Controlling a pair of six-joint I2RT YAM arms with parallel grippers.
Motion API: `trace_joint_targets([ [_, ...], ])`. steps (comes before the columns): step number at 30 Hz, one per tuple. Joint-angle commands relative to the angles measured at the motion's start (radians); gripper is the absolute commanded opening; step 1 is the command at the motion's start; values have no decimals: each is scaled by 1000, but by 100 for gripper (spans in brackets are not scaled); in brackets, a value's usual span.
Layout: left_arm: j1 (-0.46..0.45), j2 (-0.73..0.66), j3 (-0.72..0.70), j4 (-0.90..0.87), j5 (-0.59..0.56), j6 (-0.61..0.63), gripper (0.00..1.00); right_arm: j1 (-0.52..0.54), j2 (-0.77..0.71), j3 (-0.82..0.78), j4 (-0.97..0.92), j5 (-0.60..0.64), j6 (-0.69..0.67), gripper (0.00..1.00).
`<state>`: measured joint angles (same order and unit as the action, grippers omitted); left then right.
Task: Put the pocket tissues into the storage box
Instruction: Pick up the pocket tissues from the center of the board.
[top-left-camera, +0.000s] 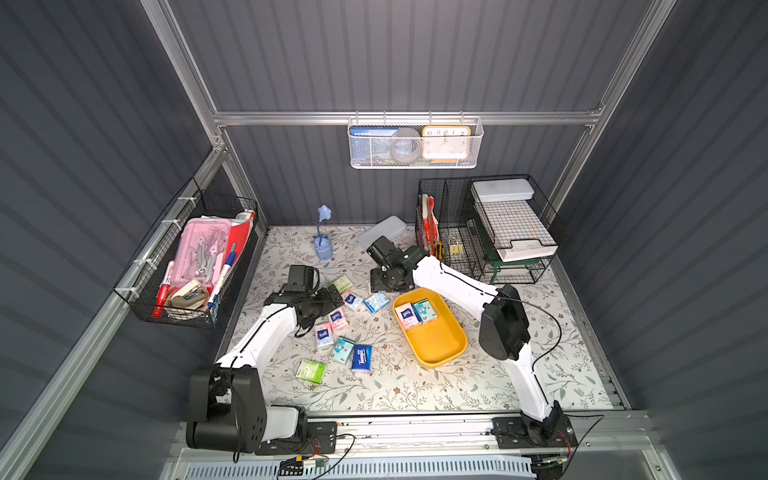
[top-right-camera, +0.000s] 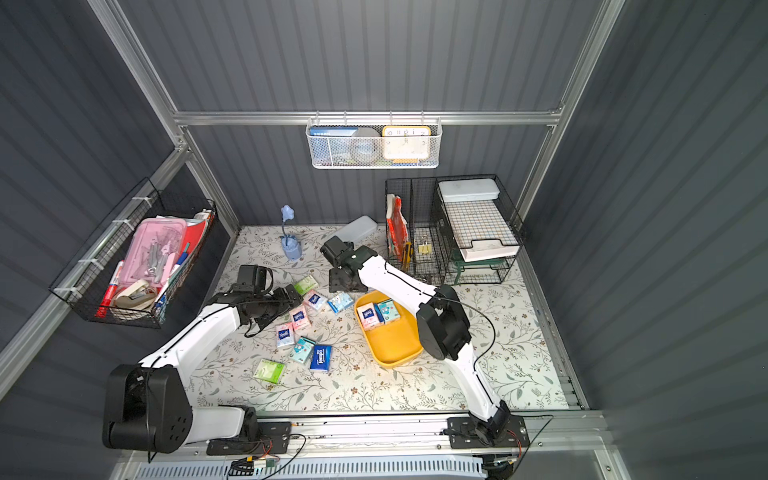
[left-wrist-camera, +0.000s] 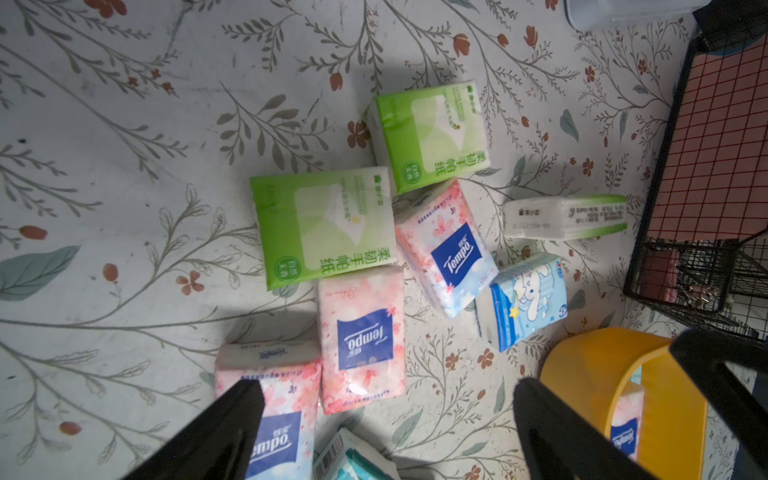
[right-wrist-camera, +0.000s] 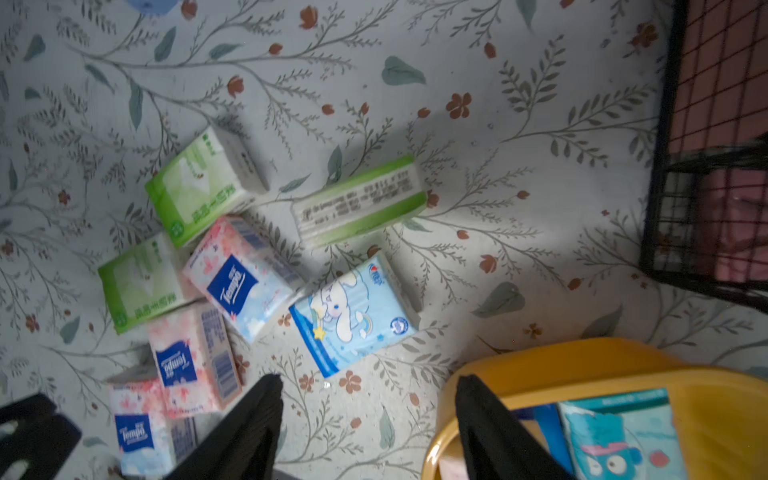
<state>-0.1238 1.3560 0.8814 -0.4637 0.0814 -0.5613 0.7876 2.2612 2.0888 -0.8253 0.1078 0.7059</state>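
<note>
pocket tissues (top-left-camera: 323, 336) are lying scattered over the floral mat (top-left-camera: 415, 390), and we're sweeping across from the left. the left gripper (left-wrist-camera: 386, 388) is hovering over the pile, jaws standing fully wide and gripping nothing, with a pink packet (left-wrist-camera: 360, 338) sitting under the gap. moving along, loose packets are showing light green, blossom pink with a blue logo panel, pale blue with a cartoon character, teal, and one dark blue packet (top-left-camera: 361, 357), all in glossy wrap, most lying flat, one green-edged packet (left-wrist-camera: 565, 217) standing on its side. they're looking light, soft and a touch slippery, so i'm judging the best hold to be across the narrow width at mid-body, pinching gently because the wrap will be giving. next over, the right gripper (right-wrist-camera: 368, 382) is hanging just beside the storage box (top-left-camera: 436, 345), jaws partly apart and empty, one finger showing over the yellow rim. furthest right, that box is holding at least a pink and a teal packet side by side at its far end, the rest of its floor showing bare.
</note>
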Motion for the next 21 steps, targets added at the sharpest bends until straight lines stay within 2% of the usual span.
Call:
trace_joint_targets([
  [1, 1, 7, 19, 6, 6, 32, 99, -33, 31, 25, 16, -19, 269, 71],
  [4, 1, -3, 17, 8, -3, 32, 99, -44, 68, 59, 19, -31, 372, 71],
  [9, 1, -29, 18, -4, -44, 45, 99, -45, 155, 205, -56, -34, 431, 71],
  [15, 1, -41, 18, -4, -54, 63, 99, -48, 201, 212, -40, -69, 528, 70],
  [21, 1, -60, 8, 2, -57, 69, 99, -47, 245, 247, -30, -64, 564, 69],
])
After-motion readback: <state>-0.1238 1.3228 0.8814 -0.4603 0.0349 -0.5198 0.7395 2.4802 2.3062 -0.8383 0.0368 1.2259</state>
